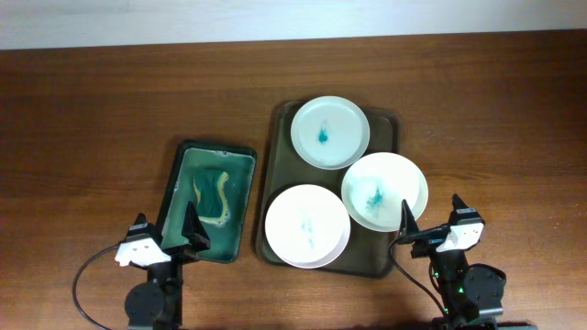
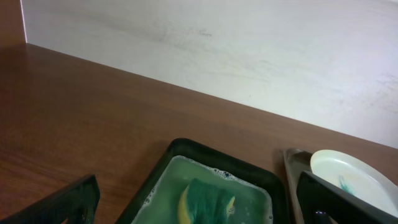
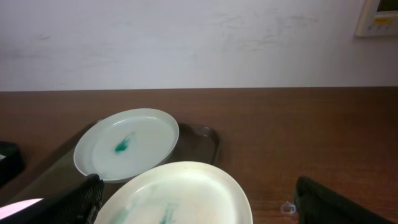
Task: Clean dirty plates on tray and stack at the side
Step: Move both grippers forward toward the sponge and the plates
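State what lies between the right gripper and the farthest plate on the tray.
A second plate, smeared teal, lies between the right gripper and the far plate. The overhead and right wrist views both show it.

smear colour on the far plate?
Teal-blue, at the far plate's centre; clearest in the overhead view.

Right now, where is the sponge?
In the overhead view, the sponge lies in the water of the green basin. That is on the left side of the table, just left of the tray holding the plates.
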